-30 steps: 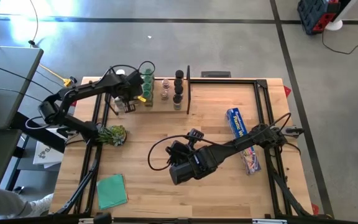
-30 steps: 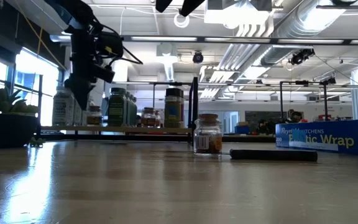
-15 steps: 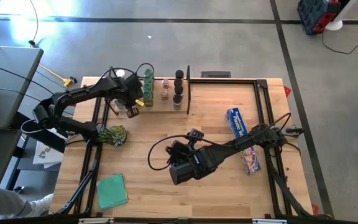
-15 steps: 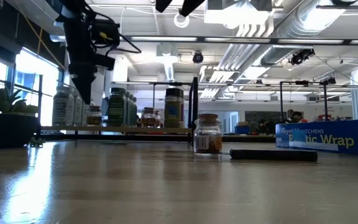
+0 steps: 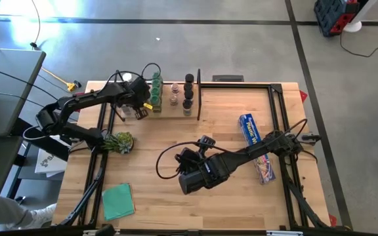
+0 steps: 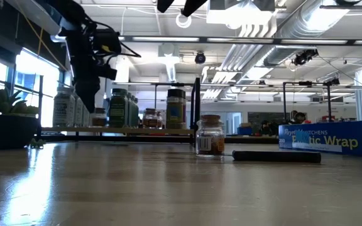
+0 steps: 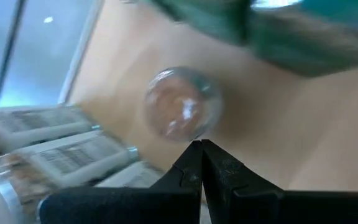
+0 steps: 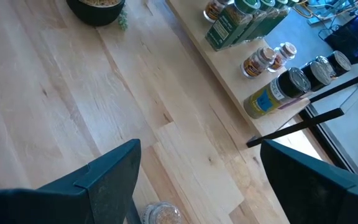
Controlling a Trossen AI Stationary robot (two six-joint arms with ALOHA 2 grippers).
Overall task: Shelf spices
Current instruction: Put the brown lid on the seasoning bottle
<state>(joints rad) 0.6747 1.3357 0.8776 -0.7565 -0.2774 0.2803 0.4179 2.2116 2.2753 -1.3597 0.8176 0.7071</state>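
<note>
**High view: jars on shelf, one loose jar on table**

High view shows the shelf (image 5: pixel 169 108) at the table's far-left edge, w/ a black rod (image 5: pixel 199 95) at its right end. Spices (image 5: pixel 188 95) stand in rows on it: green caps (image 5: pixel 156 92) at left, small clear jars mid, black caps at right. White-capped jars sit at the left end, partly under the left arm.

Left gripper (image 5: pixel 140 113) hangs over the shelf's left end, fingers pinched shut, holding nothing; left wrist view shows the two tips (image 7: pixel 201 163) touching, w/ a clear jar (image 7: pixel 182 112) of brownish stuff below them, seen from above.

In low view a loose jar (image 6: pixel 210 135) w/ brown contents stands on the table (image 5: pixel 176 203) in front of the shelf, just beside a dark knife handle (image 6: pixel 276 156).

Right gripper (image 5: pixel 190 178) sits mid-table, well apart from the shelf, jaws wide, empty; the right wrist view has the loose jar's top (image 8: pixel 160 213) between its fingers' line, lower down.

Other stuff: blue wrap box (image 5: pixel 250 130) at right, small plant (image 5: pixel 119 141) near left edge, green cloth (image 5: pixel 117 200) at near-left corner.
</note>
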